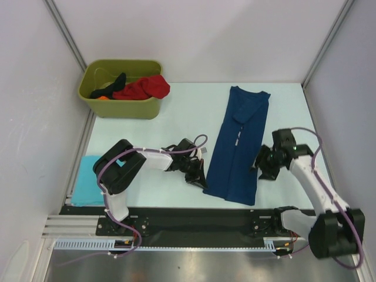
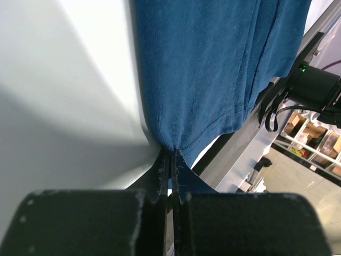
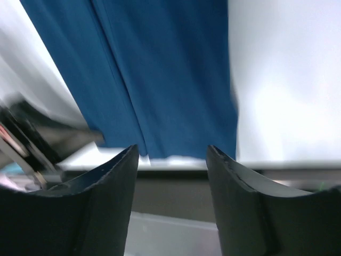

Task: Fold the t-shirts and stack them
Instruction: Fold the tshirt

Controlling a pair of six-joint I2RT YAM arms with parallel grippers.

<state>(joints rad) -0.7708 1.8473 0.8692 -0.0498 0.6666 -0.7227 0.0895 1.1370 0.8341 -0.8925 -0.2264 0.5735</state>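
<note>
Lying on the pale counter [image 1: 176, 117], long axis near-to-far with collar end far, the navy blue cloth t-shirt [image 1: 238, 147] is pinched at its near-left corner by the closed left end effector [image 2: 171, 156], the right end effector [image 3: 171, 152] parted, empty.

The left arm [image 1: 155, 160] and right arm [image 1: 308, 176] have white links, black joints, looping mauve cables [image 1: 205, 140], black jaws.

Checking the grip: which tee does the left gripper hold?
The navy tee, a long strip mid-table; the left gripper pinches its near corner. The turquoise tee lies at the left edge; the red tee and black tee sit in the bin.
</note>
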